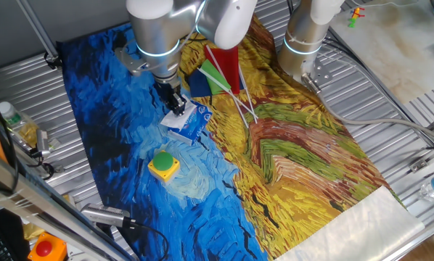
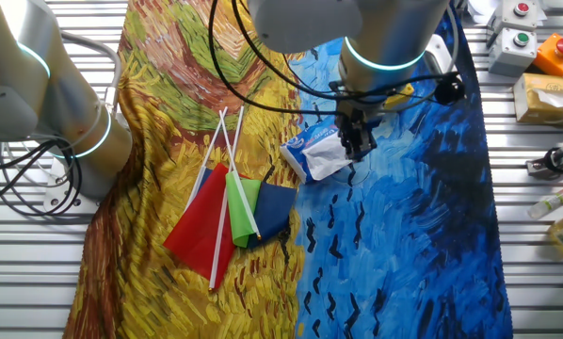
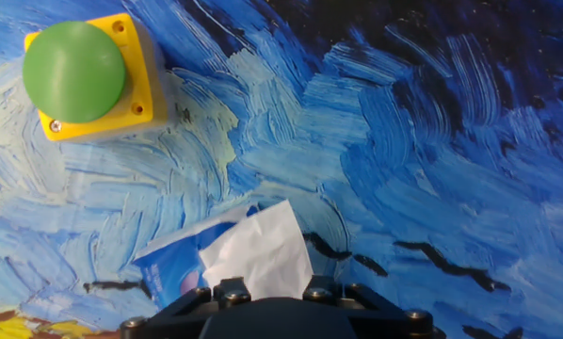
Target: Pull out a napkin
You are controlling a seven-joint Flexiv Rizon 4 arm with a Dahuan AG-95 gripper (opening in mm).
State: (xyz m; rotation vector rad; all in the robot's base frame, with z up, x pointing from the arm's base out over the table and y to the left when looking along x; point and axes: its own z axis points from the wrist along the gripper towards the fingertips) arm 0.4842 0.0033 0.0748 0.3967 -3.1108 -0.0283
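The small blue tissue packet (image 1: 193,125) lies on the painted cloth near its middle. Directly above it, my gripper (image 1: 177,104) points straight down. In the hand view a white creased napkin (image 3: 261,249) stands up out of the blue packet (image 3: 173,270), running in between my fingers at the bottom edge, where my gripper (image 3: 267,284) is shut on it. The other fixed view shows the gripper (image 2: 359,147) at the right end of the packet (image 2: 305,151), with white paper (image 2: 327,158) bunched below the fingers. The fingertips themselves are hidden.
A yellow box with a green button (image 1: 162,164) sits just in front of the packet (image 3: 79,75). Small flags on white sticks (image 2: 233,212) lie beside it (image 1: 220,72). A second arm's base (image 1: 304,43) stands at the cloth's edge. Bottles and button boxes (image 2: 536,47) sit on the metal table.
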